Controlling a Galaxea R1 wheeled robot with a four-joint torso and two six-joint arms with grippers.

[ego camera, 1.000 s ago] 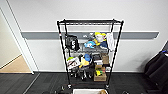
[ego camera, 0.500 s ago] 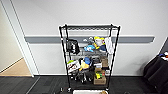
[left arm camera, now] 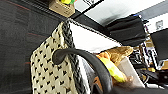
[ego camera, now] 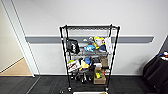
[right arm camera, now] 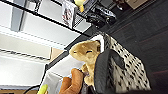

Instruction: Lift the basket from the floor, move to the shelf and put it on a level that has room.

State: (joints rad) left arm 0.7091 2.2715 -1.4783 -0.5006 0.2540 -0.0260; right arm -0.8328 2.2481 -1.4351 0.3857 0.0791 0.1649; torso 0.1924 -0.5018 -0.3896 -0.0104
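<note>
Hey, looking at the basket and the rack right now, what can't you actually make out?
- Basket: head view, cut off by the bottom edge; just a pale sliver shows.
- Basket contents under the tan plush toy: right wrist view, hidden by the liner and dark loop handle.
- Shelf items: head view, too blurred to identify.

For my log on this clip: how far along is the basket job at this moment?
Done, apparently: both wrist views show the basket close beside the arms, toys inside, with dark carpet behind it, so it looks lifted. In hand: the robot faces the shelf, and the basket's rim shows at the head view's lower edge. Left: placing it; the top level looks bare, while lower tiers are crowded with toys and boxes.
</note>
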